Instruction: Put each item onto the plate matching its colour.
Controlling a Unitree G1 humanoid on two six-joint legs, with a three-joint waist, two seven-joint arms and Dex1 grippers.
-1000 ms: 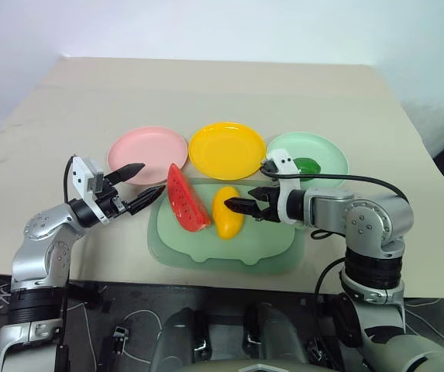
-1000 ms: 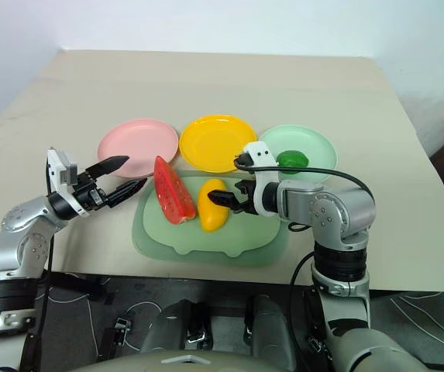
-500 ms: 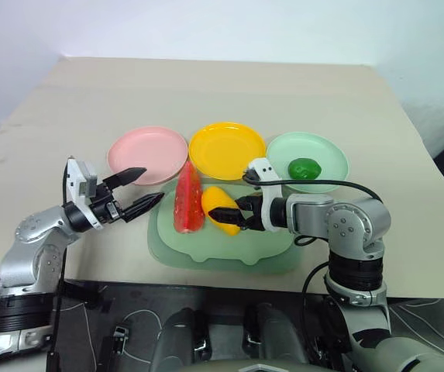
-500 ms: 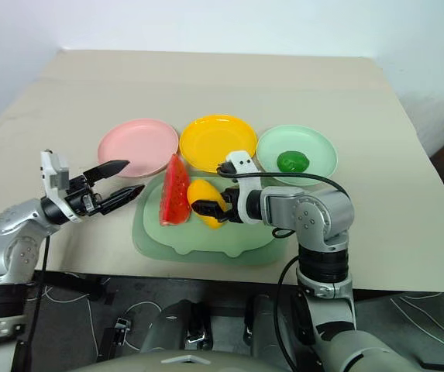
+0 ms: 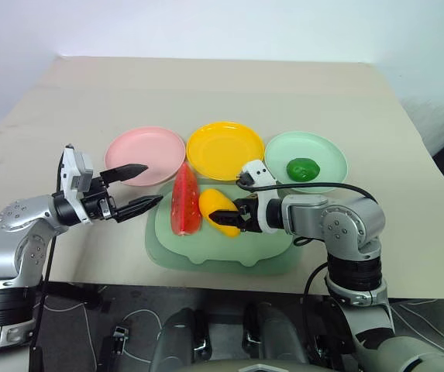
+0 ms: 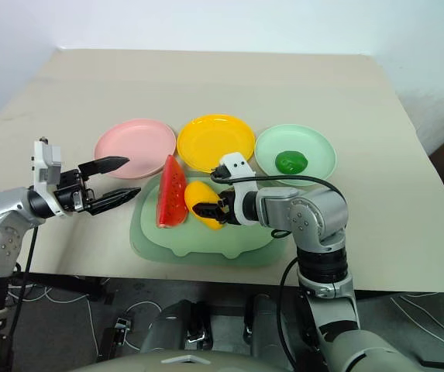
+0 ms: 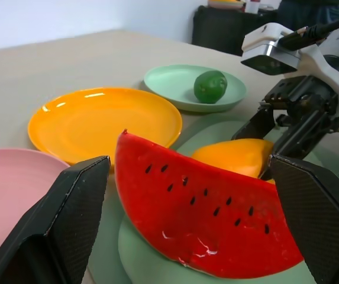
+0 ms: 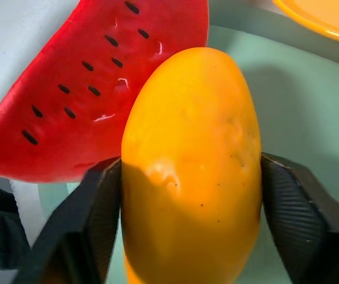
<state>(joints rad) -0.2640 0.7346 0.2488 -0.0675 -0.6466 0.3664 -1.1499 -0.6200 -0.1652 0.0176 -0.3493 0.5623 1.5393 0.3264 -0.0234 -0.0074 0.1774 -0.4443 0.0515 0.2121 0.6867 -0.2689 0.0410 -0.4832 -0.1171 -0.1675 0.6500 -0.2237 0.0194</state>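
Two ribbed black fingers of right gripper (image 8: 181, 195) pinch the smooth oval mango (image 5: 218, 212) on the pale-green mat (image 5: 206, 252); glossy watermelon wedge (image 5: 184, 200) touches it. Left gripper (image 5: 139, 187) spread wide, empty, beside wedge. Beyond: pink plate (image 5: 140, 147), yellow plate (image 5: 225, 147), lime (image 5: 303, 168) on mint plate (image 5: 326, 155).

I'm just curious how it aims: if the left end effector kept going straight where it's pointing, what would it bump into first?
Most likely the watermelon wedge: the left end effector stands open and the wedge lies directly ahead between its fingers, with the mango just behind.
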